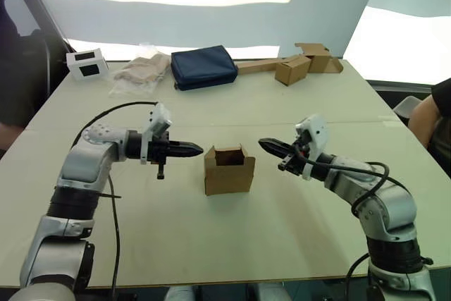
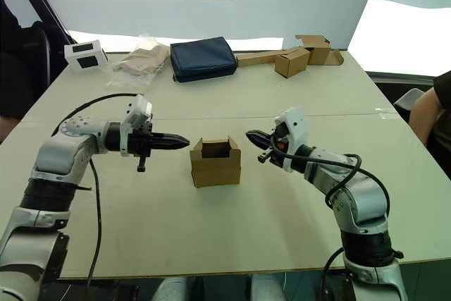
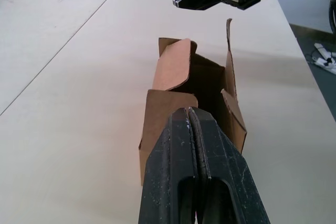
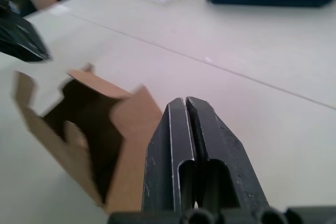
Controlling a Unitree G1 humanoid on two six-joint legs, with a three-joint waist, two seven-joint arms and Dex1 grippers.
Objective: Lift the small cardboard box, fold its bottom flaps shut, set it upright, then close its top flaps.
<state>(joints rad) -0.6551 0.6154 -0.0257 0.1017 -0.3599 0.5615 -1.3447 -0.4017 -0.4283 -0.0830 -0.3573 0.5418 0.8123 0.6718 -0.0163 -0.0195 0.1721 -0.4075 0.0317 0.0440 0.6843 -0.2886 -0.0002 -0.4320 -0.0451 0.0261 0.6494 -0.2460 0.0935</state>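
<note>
Sitting mid-tabletop with its top flaps open, the small cardboard box (image 1: pixel 229 170) has the left gripper (image 1: pixel 190 150) and right gripper (image 1: pixel 270 147) flanking it, jaws clenched and empty, so pushing unevenly could topple or skid this light carton.

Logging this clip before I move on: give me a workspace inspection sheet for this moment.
Surface: pale table, seam across the middle.
Job's things: small cardboard box upright at centre, top flaps open.
Clutter: navy pouch, plastic bag, white device, joined paler boxes along the far edge.
Grippers: left gripper and right gripper shut, flanking the box, apart from it.
Cables: black cable looping over the left arm.
Surroundings: seated person at the right edge.
</note>
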